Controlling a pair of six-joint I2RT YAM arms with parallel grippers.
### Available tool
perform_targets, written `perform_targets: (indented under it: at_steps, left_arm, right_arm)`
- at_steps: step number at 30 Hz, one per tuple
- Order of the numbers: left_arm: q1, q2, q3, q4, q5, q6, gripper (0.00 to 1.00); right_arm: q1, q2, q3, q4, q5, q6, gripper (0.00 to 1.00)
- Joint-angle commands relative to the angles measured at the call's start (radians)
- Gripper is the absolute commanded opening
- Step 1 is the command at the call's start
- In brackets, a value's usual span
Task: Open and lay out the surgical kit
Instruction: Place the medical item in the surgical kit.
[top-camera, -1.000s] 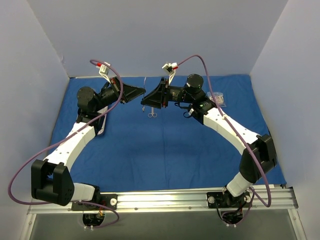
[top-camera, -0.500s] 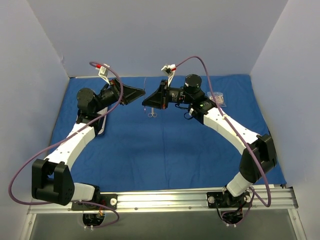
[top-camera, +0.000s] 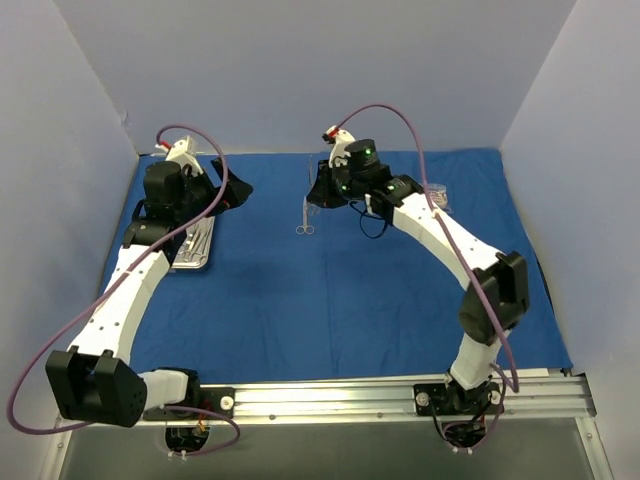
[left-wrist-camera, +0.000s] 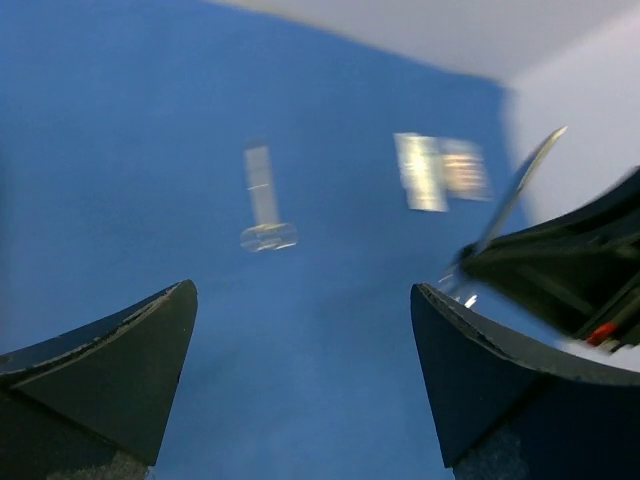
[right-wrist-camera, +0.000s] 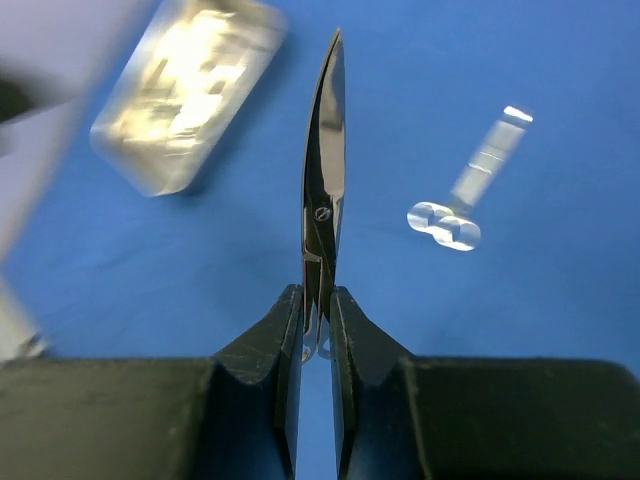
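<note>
The surgical kit's royal-blue cloth lies spread over the table. My right gripper is shut on a pair of silver surgical scissors, which points straight out from its jaws. A clamp lies loose on the cloth just below it. My left gripper stands wide open with nothing between its fingers, off to the left of the held scissors. The steel tray rests on the cloth under the left arm. Two small packets lie at the back right.
Pale walls close the table in at the back and on both sides. The right arm's black gripper body shows at the right edge of the left wrist view. A metal rail with both arm bases runs along the near edge.
My left gripper opened, let go of the scissors and drew back to the left. The right gripper closed on those scissors and swung them toward the back, uncovering more of the tray.
</note>
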Motion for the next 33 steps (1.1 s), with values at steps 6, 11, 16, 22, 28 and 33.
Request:
perform_targets:
  at_steps: [6, 11, 16, 22, 28, 33]
  left_arm:
    - [-0.006, -0.064, 0.052, -0.512, -0.509, 0.211, 0.94]
    - [-0.004, -0.113, 0.005, -0.546, -0.583, 0.259, 0.94]
    - [-0.001, -0.130, -0.015, -0.566, -0.597, 0.276, 0.94]
    - [-0.003, -0.131, -0.025, -0.569, -0.589, 0.282, 0.94]
    - [-0.003, -0.122, -0.019, -0.570, -0.580, 0.280, 0.94]
    - [-0.001, -0.116, -0.019, -0.569, -0.573, 0.279, 0.94]
  right_arm:
    - [0.005, 0.270, 0.230, -0.336, 0.402, 0.030, 0.00]
    - [0.005, 0.383, 0.287, -0.355, 0.478, 0.089, 0.00]
    - [0.005, 0.501, 0.404, -0.408, 0.537, 0.099, 0.00]
    - [0.005, 0.595, 0.491, -0.430, 0.569, 0.114, 0.00]
    - [0.005, 0.663, 0.550, -0.450, 0.577, 0.123, 0.00]
    - [0.005, 0.684, 0.556, -0.430, 0.575, 0.131, 0.00]
